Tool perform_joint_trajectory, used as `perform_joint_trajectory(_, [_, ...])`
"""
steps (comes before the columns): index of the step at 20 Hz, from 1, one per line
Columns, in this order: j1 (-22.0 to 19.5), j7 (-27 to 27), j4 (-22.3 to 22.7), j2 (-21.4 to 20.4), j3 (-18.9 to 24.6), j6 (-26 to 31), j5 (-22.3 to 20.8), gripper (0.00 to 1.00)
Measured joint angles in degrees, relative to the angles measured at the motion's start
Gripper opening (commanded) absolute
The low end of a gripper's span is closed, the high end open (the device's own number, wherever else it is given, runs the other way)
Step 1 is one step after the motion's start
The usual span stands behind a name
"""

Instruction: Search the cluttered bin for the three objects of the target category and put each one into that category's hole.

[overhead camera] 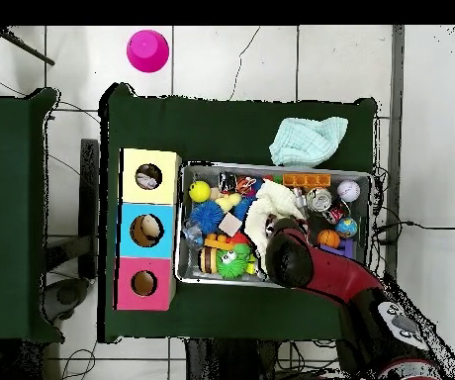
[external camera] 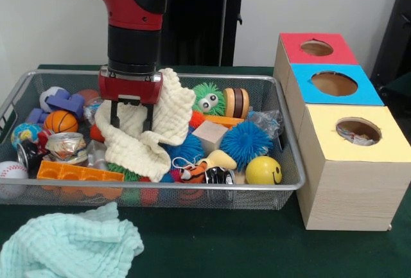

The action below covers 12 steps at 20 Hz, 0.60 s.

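front view faces robot closely; overhead looks straight down; both share bin (external camera: 282, 185) (overhead camera: 276, 168).

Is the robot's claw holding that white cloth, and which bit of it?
No. The gripper is open in the cream cloth at a bunched fold near its top; the rest drapes over toys in the bin.

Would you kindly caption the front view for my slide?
Sawyer gripper open in a cream cloth over the cluttered wire bin, beside three colour-topped boxes.

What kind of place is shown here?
Probably a robotics lab: a red robot arm works over a wire bin of toys on a green-covered table, beside three colour-topped sorting boxes.
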Motion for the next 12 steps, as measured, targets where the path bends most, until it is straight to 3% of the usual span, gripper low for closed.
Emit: perform_joint_trajectory(12, [0.0, 0.0, 0.0, -0.34, 0.07, 0.55, -0.39, 1.0])
